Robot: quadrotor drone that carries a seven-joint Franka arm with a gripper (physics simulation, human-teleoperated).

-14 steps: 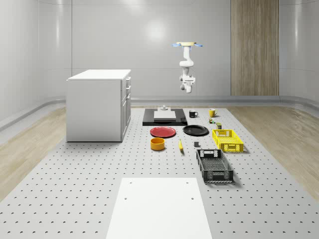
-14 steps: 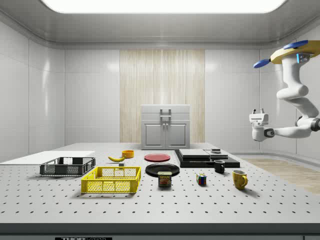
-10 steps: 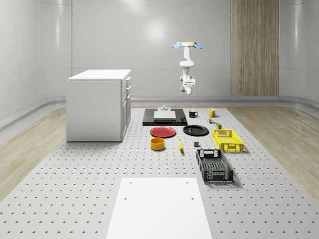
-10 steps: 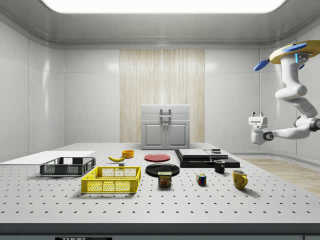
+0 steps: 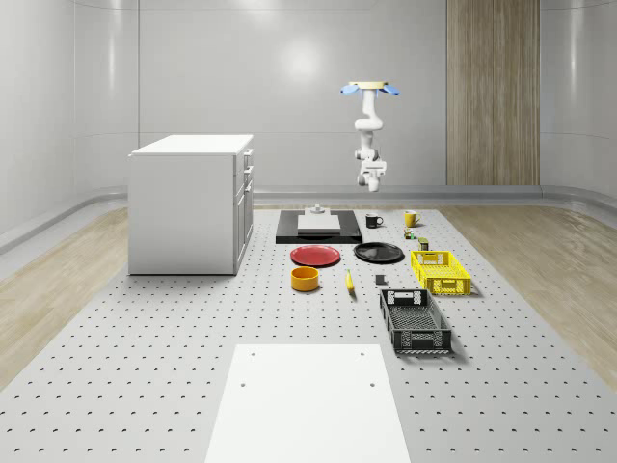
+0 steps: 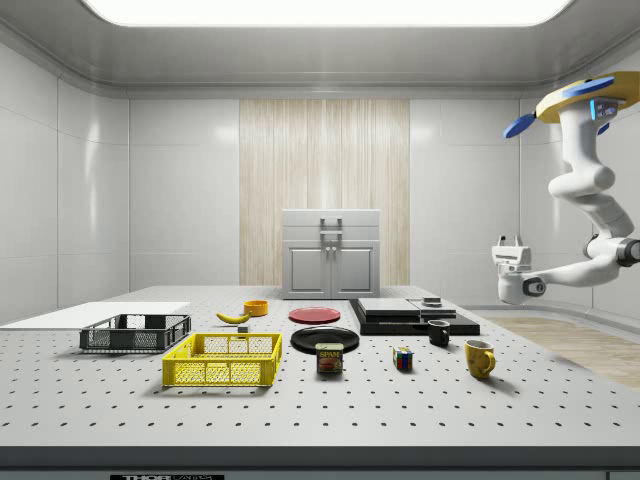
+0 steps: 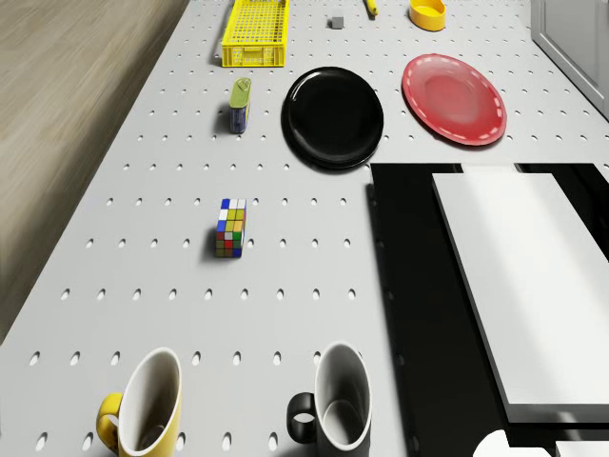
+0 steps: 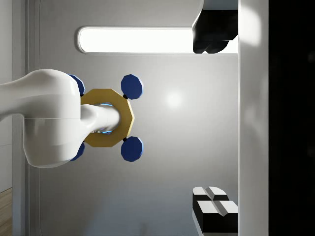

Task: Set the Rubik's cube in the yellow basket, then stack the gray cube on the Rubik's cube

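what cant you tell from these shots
- Whether the pincer is open or shut: small in the side view.
- The gray cube: too small in the drone view to judge its faces.
- The yellow basket: far end cut off by the drone view's edge.

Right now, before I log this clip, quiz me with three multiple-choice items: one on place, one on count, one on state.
1. The Rubik's cube sits:
A. in the yellow basket
B. on the table
C. on the red plate

2. Mugs on the table:
A. one
B. two
C. four

3. The drone:
A. hovers with the gripper off the table
B. rests on the cabinet
C. rests in the black basket

Answers: 1 B, cube on perforated tabletop; 2 B, yellow mug and black mug; 3 A, airborne in the side view.
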